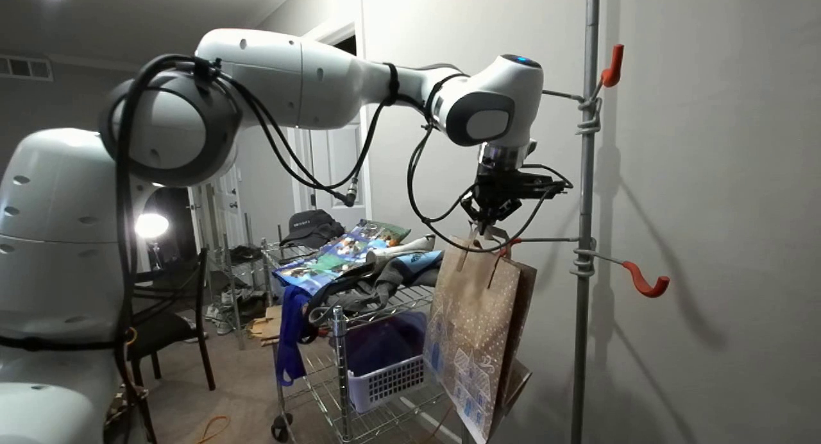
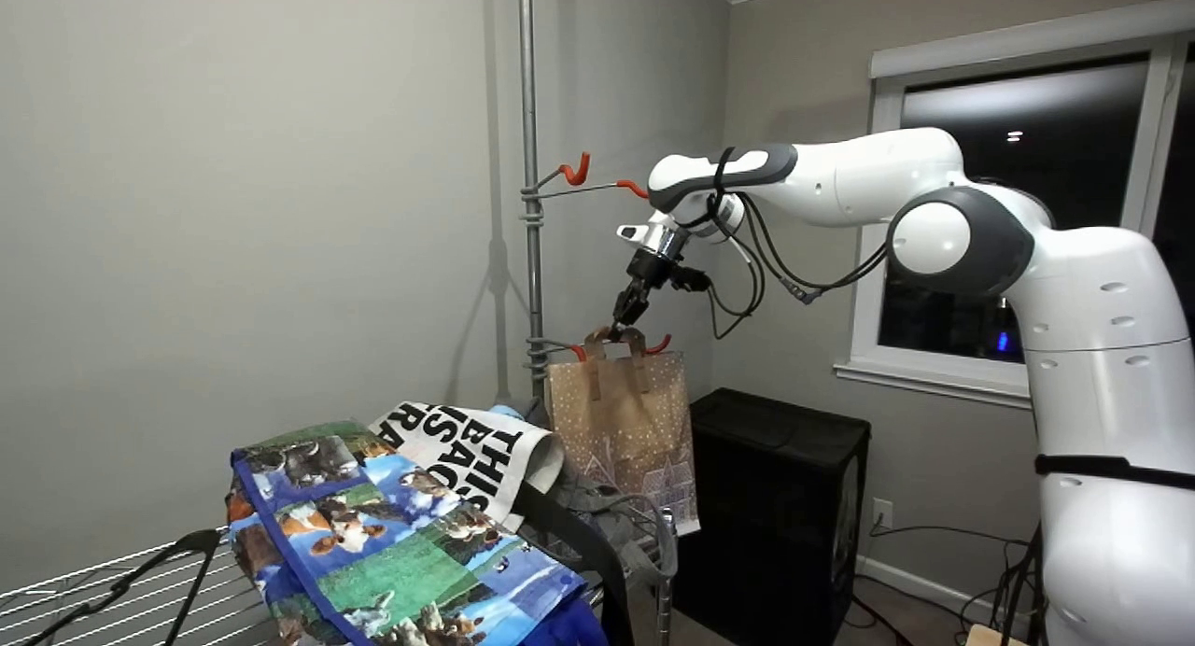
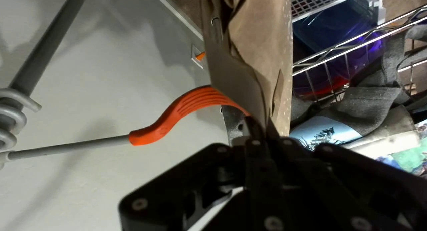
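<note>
Grey wall [image 1: 737,142], one pole [image 1: 586,174], one gripper [image 1: 484,228] pinching one paper bag [image 1: 476,328]

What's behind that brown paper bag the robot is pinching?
In an exterior view, a black box stands partly behind the brown paper bag; in an exterior view, a wire cart does. The covered portions, and anything else hidden there, cannot be seen.

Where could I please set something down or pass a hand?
Some bare wire shelf shows between the cow-picture shopping bag and a thin black item. A hand might pass between metal pole and brown paper bag, below the orange hook. Crowded: around gripper and paper handles.
</note>
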